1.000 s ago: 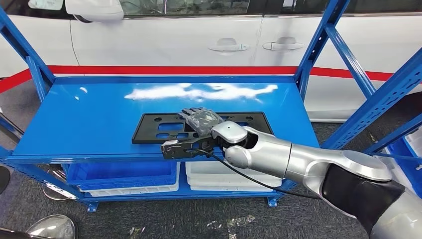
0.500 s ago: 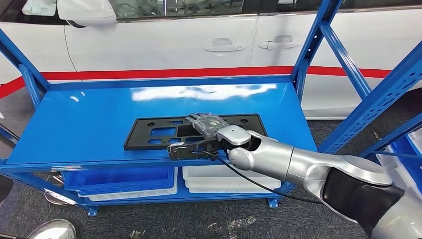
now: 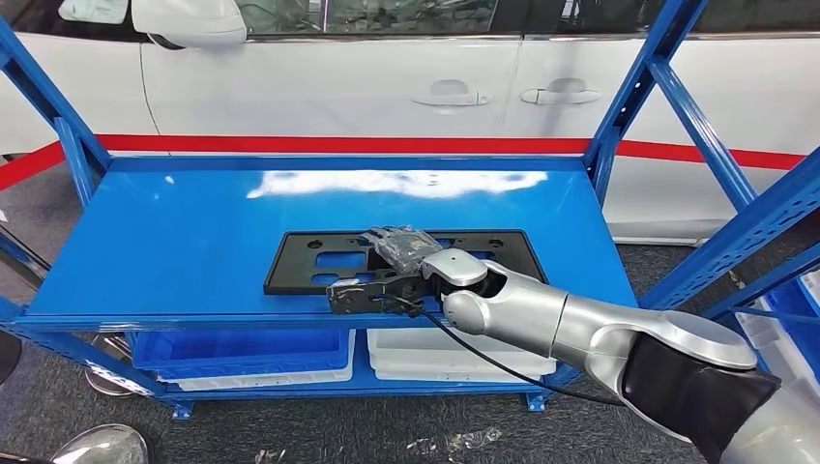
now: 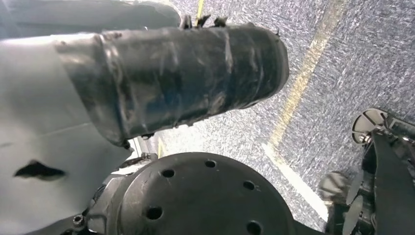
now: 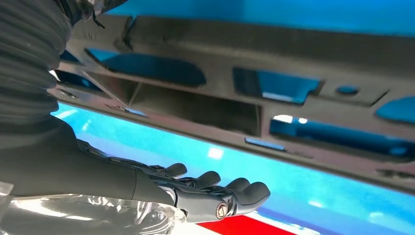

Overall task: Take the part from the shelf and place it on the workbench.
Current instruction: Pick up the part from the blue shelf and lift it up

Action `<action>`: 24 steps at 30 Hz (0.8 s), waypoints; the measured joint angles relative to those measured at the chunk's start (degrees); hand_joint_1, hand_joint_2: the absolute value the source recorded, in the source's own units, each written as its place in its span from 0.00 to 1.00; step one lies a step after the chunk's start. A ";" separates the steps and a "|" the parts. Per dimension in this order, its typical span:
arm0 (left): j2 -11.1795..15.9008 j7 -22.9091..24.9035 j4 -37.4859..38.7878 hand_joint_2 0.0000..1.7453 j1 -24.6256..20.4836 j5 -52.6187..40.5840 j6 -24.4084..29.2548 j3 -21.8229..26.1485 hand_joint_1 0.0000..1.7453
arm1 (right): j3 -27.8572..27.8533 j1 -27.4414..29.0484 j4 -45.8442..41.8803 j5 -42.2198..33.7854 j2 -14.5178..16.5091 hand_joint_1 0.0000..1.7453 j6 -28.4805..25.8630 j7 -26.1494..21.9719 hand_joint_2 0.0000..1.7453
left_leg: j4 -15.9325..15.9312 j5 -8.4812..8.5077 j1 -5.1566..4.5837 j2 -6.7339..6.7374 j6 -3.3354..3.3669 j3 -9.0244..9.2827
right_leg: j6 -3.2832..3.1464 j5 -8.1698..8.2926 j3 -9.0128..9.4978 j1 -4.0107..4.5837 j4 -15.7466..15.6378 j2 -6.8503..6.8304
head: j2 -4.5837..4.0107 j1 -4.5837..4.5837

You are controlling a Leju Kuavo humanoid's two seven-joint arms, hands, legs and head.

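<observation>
Black plastic mounting plate (image 3: 401, 259) lying flat at centre frame on the blue shelf (image 3: 174, 242), right hand (image 3: 401, 246) laid over its middle, fingers (image 5: 215, 188) extended, grasp unclear, white car (image 3: 387, 77) across the top of frame

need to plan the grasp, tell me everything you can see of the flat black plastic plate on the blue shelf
The flat black plastic plate is a long matte rectangle with several rectangular cut-outs and small round holes near its corners. It lies flat toward the front of the glossy blue metal shelf, long side along the front edge. The right hand lies over its middle; the right wrist view shows extended fingers, with no grip visible.
</observation>
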 joint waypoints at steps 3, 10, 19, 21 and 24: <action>0.04 -0.32 0.00 0.00 -0.15 0.01 0.14 0.00 0.00 | -0.08 0.04 0.68 -0.10 0.39 0.00 -0.23 -0.60 1.00 | 0.03 -0.33 -0.23 -0.04 -0.72 0.08 | -0.51 1.71 3.01 0.48 -6.55 0.03 | 0.00 -0.08; 0.52 -0.58 0.04 0.00 -0.09 0.02 0.29 0.02 0.00 | -0.19 0.27 1.59 -0.24 1.19 0.00 -0.23 -1.23 1.00 | 11.30 -5.95 -0.17 0.32 -2.32 -5.50 | -2.26 1.72 3.95 0.03 -7.57 -0.01 | 0.00 -0.38; 0.95 -0.90 0.04 0.00 -0.11 0.14 -0.09 0.15 0.00 | -0.18 0.42 2.59 -1.03 1.91 0.00 0.58 -1.55 1.00 | 0.64 0.59 -0.56 0.26 -1.42 -1.54 | -1.36 0.42 4.22 0.57 -6.45 0.22 | 0.00 -0.31; 0.99 -1.21 0.04 0.00 -0.05 0.17 -0.16 0.21 0.00 | -0.18 0.37 2.82 -1.39 2.05 0.43 0.89 -1.69 1.00 | 0.24 0.80 -0.39 0.24 -0.86 -1.26 | -0.80 0.14 4.30 0.52 -6.35 0.19 | 0.00 -0.28; 1.22 -1.85 0.07 0.00 -0.03 0.18 -0.15 0.26 0.00 | -0.14 -0.02 3.16 -2.31 2.11 1.00 0.98 -1.86 1.00 | -0.38 0.99 -0.06 0.32 0.15 -0.75 | 0.18 -3.51 1.53 0.25 -0.03 0.05 | 0.00 0.07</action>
